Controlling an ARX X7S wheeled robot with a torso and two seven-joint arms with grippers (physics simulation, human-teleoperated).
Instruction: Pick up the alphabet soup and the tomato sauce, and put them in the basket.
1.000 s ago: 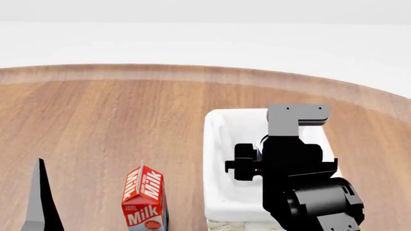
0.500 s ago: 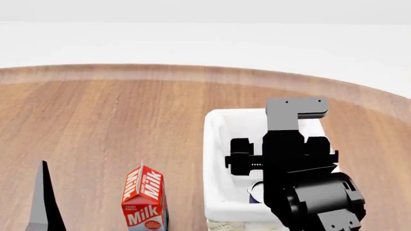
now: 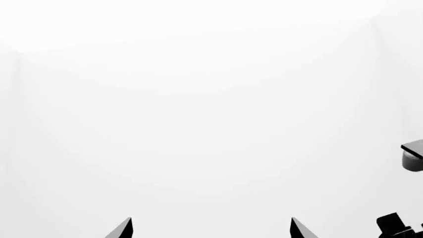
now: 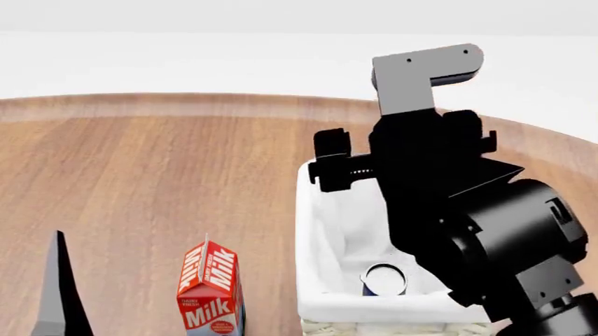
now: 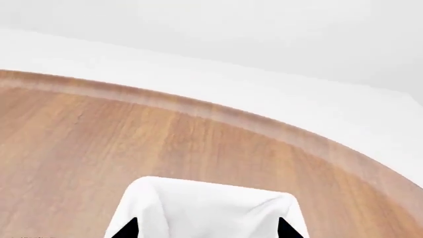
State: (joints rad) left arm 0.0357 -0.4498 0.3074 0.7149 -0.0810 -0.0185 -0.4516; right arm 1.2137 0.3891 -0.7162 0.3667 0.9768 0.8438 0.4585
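The whitish basket (image 4: 312, 210) with its white cloth lining stands at the right of the wooden table; its far rim shows in the right wrist view (image 5: 205, 198). A can with a pale silvery top and a sliver of blue label, the alphabet soup (image 4: 384, 279), stands upright inside the basket's near end. My right arm (image 4: 430, 175) is raised above the basket. My right gripper (image 5: 206, 229) is open and empty. My left gripper (image 3: 210, 230) is open and empty, facing blank white; one of its fingers (image 4: 61, 294) shows at the lower left. The tomato sauce is out of view.
A red and white milk carton (image 4: 210, 294) stands upright on the table just left of the basket's near corner. The table's curved far edge (image 4: 280, 105) runs behind the basket, with white floor beyond it.
My right arm has lifted up and back from inside the basket, uncovering the can that stands in it. The left gripper's finger has barely moved.
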